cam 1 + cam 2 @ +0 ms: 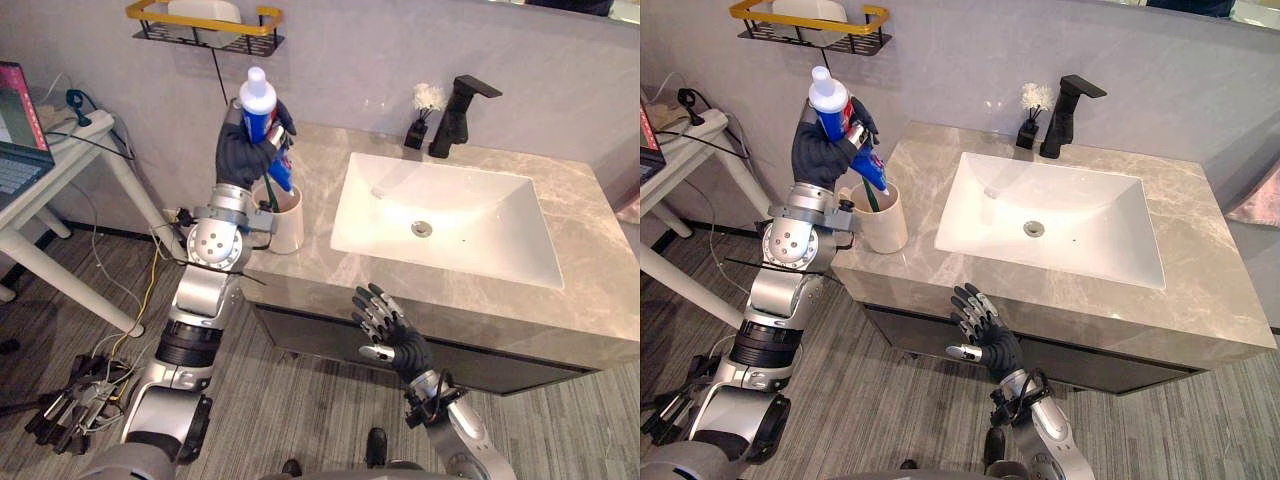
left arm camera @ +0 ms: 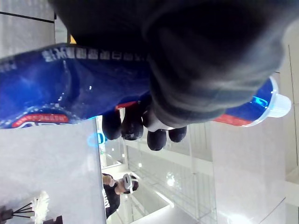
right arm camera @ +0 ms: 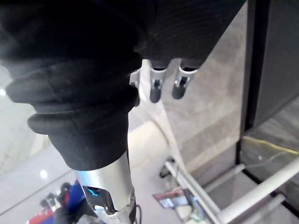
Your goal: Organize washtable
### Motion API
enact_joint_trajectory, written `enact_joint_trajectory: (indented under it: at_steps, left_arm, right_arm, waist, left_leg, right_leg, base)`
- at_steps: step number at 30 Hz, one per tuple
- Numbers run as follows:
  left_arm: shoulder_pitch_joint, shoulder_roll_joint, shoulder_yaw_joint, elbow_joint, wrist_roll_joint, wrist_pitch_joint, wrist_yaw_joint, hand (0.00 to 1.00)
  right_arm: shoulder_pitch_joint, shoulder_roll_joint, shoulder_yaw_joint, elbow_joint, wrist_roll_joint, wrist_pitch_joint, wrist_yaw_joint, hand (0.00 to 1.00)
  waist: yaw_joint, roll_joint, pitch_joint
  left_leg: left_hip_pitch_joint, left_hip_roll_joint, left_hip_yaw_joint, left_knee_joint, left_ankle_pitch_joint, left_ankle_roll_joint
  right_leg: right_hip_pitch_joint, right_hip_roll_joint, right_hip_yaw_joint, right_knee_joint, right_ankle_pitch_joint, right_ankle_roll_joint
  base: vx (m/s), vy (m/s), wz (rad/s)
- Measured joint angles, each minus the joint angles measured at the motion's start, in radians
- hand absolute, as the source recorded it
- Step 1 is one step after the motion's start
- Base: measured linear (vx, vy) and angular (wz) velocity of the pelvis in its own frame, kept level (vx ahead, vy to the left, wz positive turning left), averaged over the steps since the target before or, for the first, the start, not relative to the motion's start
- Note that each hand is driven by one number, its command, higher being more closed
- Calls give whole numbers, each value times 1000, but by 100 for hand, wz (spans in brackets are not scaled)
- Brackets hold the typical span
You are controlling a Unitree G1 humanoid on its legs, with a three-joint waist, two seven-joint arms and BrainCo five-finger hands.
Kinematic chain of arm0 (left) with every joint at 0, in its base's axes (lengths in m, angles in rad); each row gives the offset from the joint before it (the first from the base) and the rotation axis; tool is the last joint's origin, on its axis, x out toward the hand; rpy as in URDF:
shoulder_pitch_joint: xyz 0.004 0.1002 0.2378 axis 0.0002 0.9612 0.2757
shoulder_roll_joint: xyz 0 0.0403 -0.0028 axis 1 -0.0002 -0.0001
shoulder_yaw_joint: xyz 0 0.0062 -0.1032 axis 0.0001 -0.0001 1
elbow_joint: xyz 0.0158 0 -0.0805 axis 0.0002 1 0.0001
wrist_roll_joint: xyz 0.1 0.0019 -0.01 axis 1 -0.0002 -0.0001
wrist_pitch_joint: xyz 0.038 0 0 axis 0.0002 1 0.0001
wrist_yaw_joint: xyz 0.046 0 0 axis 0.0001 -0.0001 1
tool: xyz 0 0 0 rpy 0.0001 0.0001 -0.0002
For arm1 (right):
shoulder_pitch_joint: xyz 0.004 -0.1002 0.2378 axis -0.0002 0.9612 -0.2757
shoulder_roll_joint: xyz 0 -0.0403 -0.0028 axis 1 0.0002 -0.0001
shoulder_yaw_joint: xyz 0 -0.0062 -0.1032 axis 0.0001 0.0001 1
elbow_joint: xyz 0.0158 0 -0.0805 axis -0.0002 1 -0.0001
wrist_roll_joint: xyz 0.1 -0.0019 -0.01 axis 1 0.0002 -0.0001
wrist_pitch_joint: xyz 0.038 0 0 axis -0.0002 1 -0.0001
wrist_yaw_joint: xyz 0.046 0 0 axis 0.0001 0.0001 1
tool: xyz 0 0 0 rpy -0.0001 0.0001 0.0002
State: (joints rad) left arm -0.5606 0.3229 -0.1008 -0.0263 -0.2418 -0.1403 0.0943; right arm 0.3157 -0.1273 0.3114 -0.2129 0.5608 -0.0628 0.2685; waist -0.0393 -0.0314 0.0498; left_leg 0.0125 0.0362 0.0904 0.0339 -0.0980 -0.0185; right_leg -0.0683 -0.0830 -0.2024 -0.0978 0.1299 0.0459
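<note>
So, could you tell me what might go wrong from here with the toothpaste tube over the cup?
1. The cup stands close to the counter's left edge; if the left hand presses the toothpaste tube in at its slant, the cup may tip or slide off.
2. The tube is tall, cap up; released, it could lean and topple the cup.
3. The open right hand hovers by the counter's front edge and might knock it when rising.

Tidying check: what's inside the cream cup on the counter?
The blue toothpaste tube, gripped by the left hand, dips its lower end into the cup, beside a dark thin stem. The cup's wall hides its bottom.
</note>
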Motion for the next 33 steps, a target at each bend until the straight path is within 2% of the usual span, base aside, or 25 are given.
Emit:
enact_joint_trajectory:
  at_steps: [7, 33]
  left_arm:
    - [6, -5, 0, 0, 0, 0, 0, 100]
    - [19, -26, 56, -13, -1, -4, 20, 100]
  right_arm:
    - [8, 0, -2, -4, 0, 0, 1, 0]
    - [27, 0, -1, -9, 1, 0, 23, 0]
  waist:
    - [-1, -1, 25]
    - [0, -5, 29]
  left_leg:
    - [0, 0, 5, 5, -5, 0]
    - [-15, 1, 15, 18, -21, 5]
  right_leg:
    - [0, 1, 11, 0, 1, 1]
    - [-5, 0, 13, 0, 1, 2]
  base:
    - [-1, 0, -1]
    - [-4, 0, -1]
